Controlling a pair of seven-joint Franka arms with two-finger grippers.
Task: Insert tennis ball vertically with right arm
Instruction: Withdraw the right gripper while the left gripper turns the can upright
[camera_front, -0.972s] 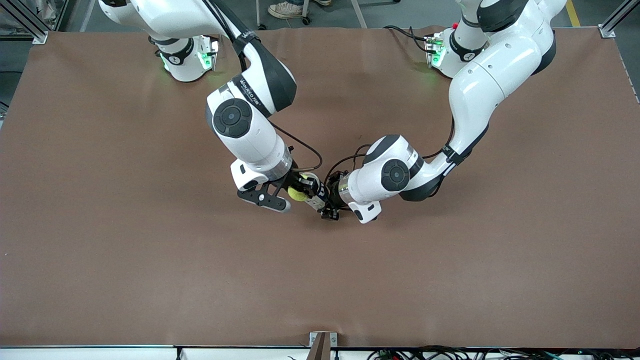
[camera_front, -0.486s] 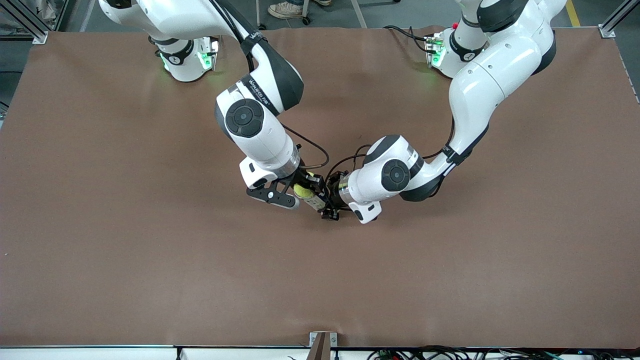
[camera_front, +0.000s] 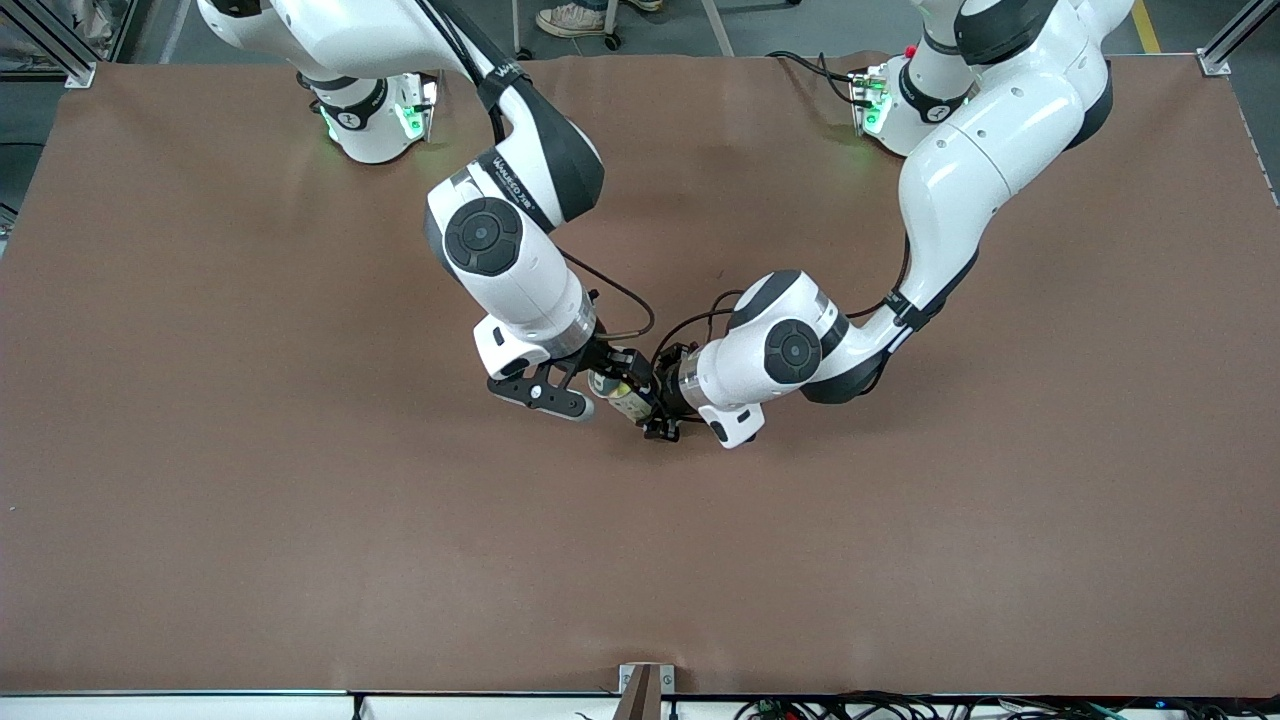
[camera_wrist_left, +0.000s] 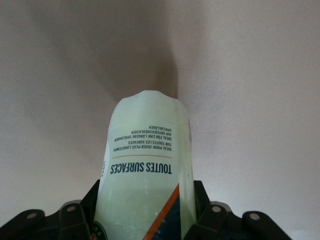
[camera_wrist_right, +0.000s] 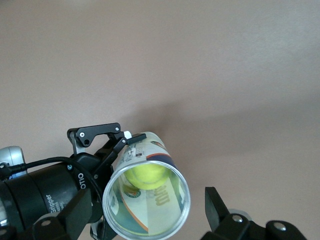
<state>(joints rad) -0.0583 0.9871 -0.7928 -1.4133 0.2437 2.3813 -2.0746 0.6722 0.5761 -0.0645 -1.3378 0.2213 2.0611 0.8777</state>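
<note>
While the clear tube (camera_front: 627, 393) is held upright by the left gripper (camera_front: 655, 408) over the middle of the table (camera_front: 300, 520), its fingers (camera_wrist_left: 75, 220) are pressed on the tube's two sides. The tennis ball (camera_wrist_right: 146, 175) is seen inside the tube, down near its bottom, in the right wrist view. The right gripper (camera_front: 590, 385) is placed right above the tube's open mouth, and its fingers (camera_wrist_right: 220, 207) are spread wide with nothing held between them.

On a clock face laid over the front view, the tube is found at the center, the right arm's base is at 11 and the left arm's base is at 1. Only the two arms are crowded close around the tube, and black cables (camera_front: 690, 330) are looped just above it at 12.

The table is covered by a plain brown sheet. A grey floor and a pair of shoes (camera_front: 575, 18) are seen past the table edge at 12. Bare brown sheet is spread wide toward 3, 6 and 9, out to the table edges.
</note>
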